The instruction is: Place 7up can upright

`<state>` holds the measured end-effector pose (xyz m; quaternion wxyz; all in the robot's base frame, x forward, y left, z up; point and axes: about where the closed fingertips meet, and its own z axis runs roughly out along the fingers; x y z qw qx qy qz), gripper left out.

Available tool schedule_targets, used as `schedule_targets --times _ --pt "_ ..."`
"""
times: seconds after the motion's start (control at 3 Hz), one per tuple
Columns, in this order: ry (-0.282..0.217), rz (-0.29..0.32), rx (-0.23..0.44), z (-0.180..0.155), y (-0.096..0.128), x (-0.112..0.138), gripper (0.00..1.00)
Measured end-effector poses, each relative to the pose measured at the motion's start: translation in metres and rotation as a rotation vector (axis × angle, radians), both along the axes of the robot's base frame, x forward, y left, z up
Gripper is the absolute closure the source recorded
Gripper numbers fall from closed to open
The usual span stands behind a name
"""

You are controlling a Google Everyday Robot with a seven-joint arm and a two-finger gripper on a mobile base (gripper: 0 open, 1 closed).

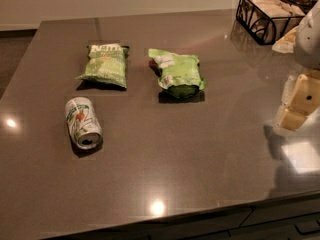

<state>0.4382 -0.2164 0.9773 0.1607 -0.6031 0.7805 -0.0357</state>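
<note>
The 7up can (83,122) is a small silver-white can with green and red-orange printing. It lies on its side on the dark grey counter (165,159), at the front left, with its silver top turned toward the front edge. My gripper (298,106), white with beige parts, hangs above the counter at the right edge of the view. It is far to the right of the can and touches nothing.
Two green chip bags lie behind the can: one (104,65) just beyond it, one (177,73) toward the middle. A black wire basket (266,15) with packets stands at the back right. The counter's front edge (165,218) runs below.
</note>
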Motion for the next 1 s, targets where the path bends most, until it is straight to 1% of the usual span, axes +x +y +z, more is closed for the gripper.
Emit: schedule_targets --times 0.33,0.67,1.0 --pt "-0.003 0.001 0.000 0.001 0.000 0.000 0.00" --pt "-0.016 0.077 0.027 -0.001 0.028 0.023 0.00" --pt "-0.049 0.207 0.058 -0.005 0.069 0.056 0.00"
